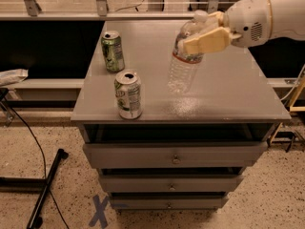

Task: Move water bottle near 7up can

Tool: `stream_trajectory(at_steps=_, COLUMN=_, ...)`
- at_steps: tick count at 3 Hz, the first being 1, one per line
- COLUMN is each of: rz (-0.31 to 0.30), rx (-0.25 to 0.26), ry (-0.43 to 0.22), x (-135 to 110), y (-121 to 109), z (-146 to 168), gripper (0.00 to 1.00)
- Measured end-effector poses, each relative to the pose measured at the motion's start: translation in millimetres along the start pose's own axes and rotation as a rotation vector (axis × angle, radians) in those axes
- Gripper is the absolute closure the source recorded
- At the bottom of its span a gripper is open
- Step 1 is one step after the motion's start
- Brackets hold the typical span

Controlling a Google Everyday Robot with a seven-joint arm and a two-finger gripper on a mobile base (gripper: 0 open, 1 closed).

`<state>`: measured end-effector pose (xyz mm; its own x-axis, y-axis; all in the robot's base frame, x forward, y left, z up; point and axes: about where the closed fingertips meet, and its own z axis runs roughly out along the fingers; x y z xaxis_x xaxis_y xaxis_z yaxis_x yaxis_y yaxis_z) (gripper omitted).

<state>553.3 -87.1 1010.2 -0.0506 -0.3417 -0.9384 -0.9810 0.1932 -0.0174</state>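
Here, the gripper (199, 30), clamped on the shoulder of the tilted water bottle (181, 73) over the middle of the table (228, 97), should carry it low and set it upright just beside the 7up can (127, 95) without knocking it.

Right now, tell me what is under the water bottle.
Only bare cabinet top shows beneath the tilted water bottle, gripped near its neck by the claw, upper right. Base contact cannot be told.
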Motion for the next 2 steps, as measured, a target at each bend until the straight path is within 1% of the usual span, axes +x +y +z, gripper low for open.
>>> stream_trajectory(at_steps=1, rz=-0.011, rx=-0.049, ry=0.01, x=-1, y=18, z=29, gripper=1.0)
stream_trajectory(at_steps=2, rz=-0.035, rx=-0.065, ry=0.056, x=5, y=33, z=54, gripper=1.0)
